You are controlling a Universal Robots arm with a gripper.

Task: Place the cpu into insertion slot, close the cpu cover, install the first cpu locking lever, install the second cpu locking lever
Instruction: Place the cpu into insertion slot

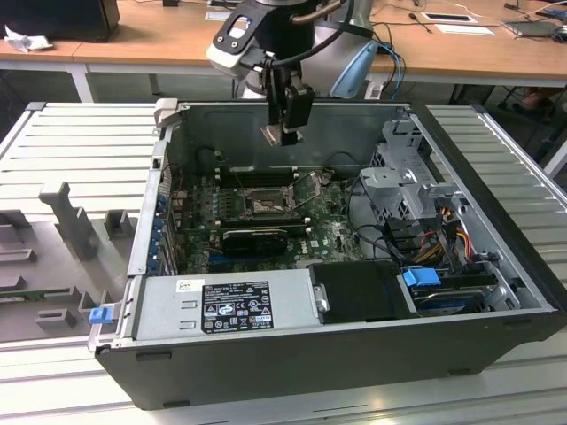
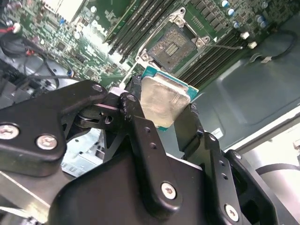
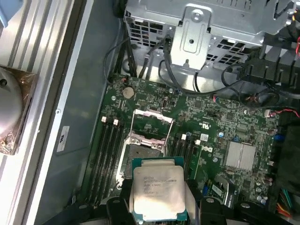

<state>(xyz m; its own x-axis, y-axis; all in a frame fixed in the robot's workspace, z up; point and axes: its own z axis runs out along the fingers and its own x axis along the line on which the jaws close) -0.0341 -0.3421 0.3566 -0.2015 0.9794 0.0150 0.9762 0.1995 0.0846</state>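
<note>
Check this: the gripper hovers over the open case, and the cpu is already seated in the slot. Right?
No. The cpu is not seated: the gripper holds it over the open case, and the slot lies bare below, as the second wrist view shows.

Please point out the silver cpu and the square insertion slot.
silver square cpu [image 3: 157, 190]: first wrist view, middle of its metal top.
square dark-rimmed insertion slot [image 2: 174, 47]: second wrist view, brownish contact field.
</note>
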